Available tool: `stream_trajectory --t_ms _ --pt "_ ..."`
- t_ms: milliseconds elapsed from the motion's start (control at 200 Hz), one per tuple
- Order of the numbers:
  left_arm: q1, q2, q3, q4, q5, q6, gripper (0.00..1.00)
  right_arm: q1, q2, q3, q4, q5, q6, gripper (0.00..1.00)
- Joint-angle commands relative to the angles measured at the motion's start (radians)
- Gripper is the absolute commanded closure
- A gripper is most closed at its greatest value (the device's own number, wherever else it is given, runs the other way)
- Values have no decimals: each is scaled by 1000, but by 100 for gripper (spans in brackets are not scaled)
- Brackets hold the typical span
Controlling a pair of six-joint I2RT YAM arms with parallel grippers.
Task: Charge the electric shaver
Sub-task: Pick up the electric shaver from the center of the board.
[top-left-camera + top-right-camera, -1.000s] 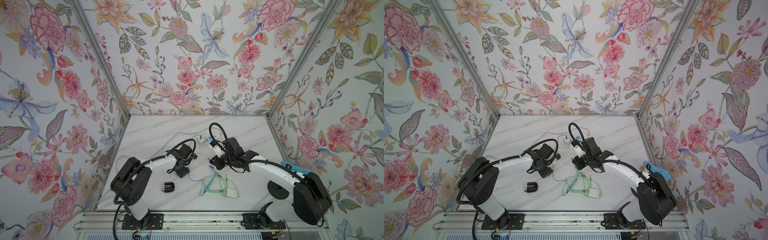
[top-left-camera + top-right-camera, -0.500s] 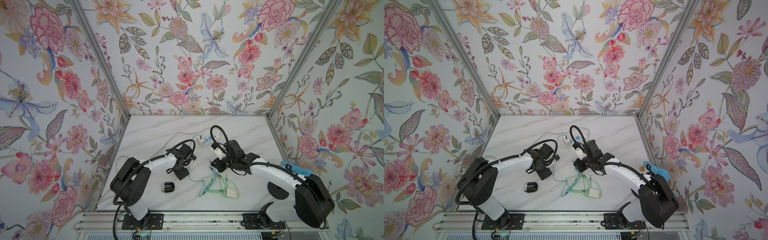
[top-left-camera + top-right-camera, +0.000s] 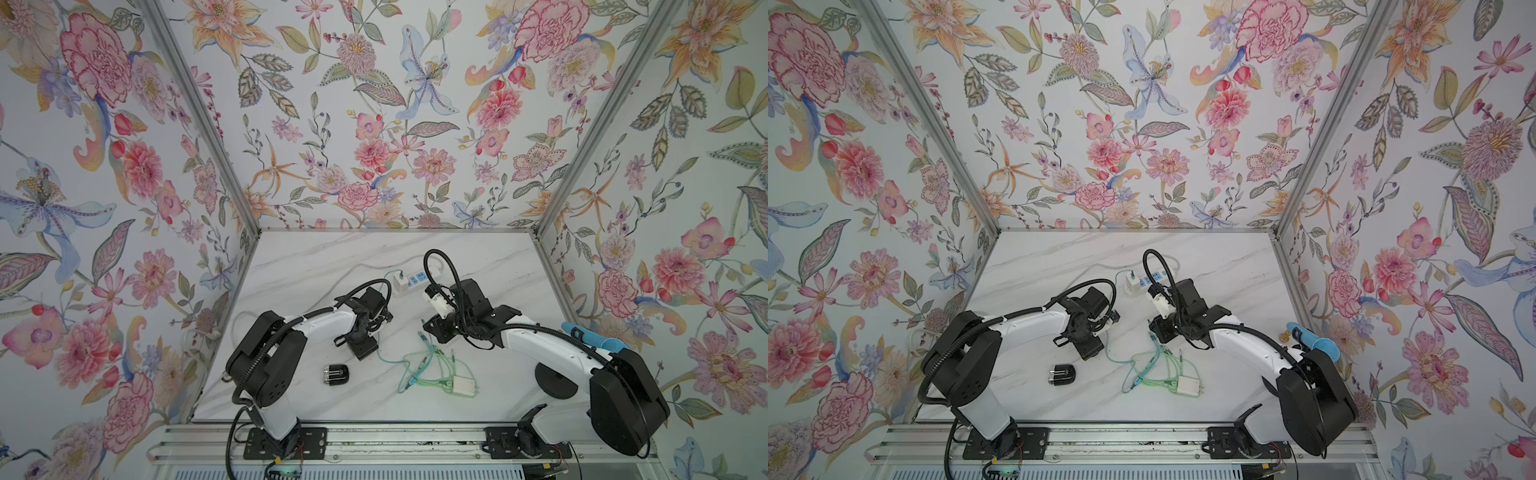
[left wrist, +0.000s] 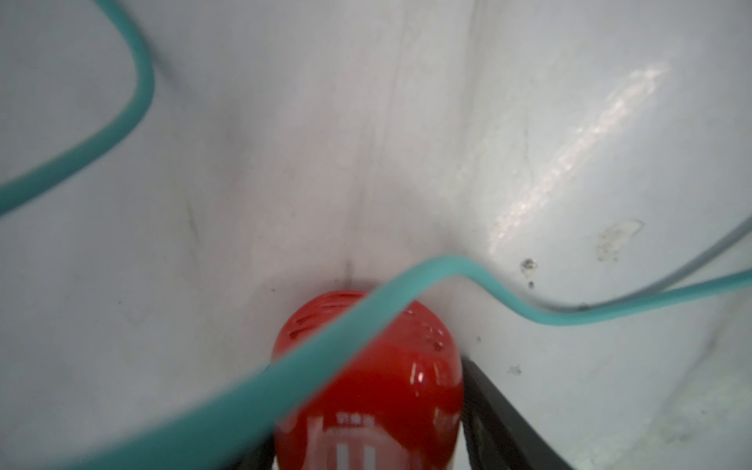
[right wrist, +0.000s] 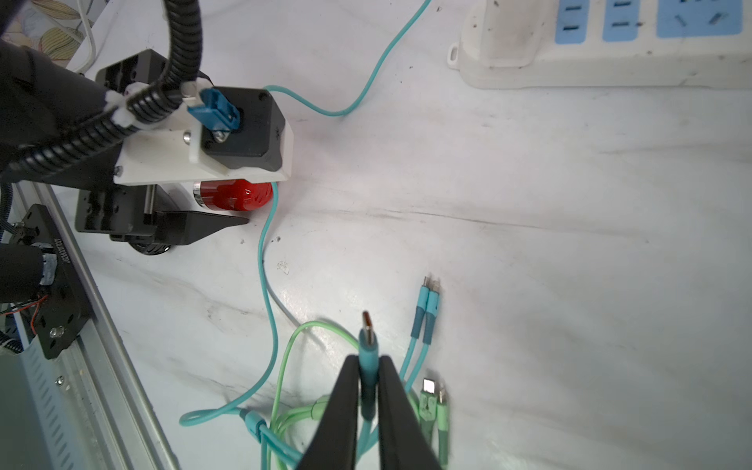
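Note:
The red electric shaver point(image 4: 366, 366) lies low over the marble table point(image 3: 316, 266), with my left gripper point(image 4: 368, 390) closing on its body. A teal charging cable point(image 4: 337, 333) drapes across its rounded end. From the right wrist view the shaver point(image 5: 234, 195) shows under the left wrist camera, beside one black finger point(image 5: 203, 226). My right gripper point(image 5: 368, 362) is shut on the cable's teal plug point(image 5: 367, 346), whose metal tip sticks out past the fingertips. In both top views the right gripper point(image 3: 428, 332) point(image 3: 1152, 332) hangs right of the left gripper point(image 3: 374, 328).
A white power strip point(image 3: 415, 276) with blue sockets lies at the back, holding a white charger point(image 3: 400, 279). A tangle of green and teal cables point(image 3: 432, 370) with a white adapter point(image 3: 464, 386) lies in front. A small black part point(image 3: 336, 375) sits front left.
My right gripper, still holding the plug, has shifted slightly toward the front. The left arm stays in about the same place with the shaver.

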Motion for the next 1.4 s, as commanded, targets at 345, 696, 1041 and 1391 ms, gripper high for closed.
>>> stream_trajectory --t_ms 345,696,1041,1391 --pt "11 -24 2 3 2 5 81 3 37 77 -61 2 -21 86" --pt "5 -356 -55 108 -37 36 100 3 36 194 -191 43 -80 86" --pt "-113 -635 -163 199 -203 217 100 88 48 388 -478 -110 -233 84" --pt "-184 -800 -294 354 -296 323 100 6 125 341 -428 69 -76 79"
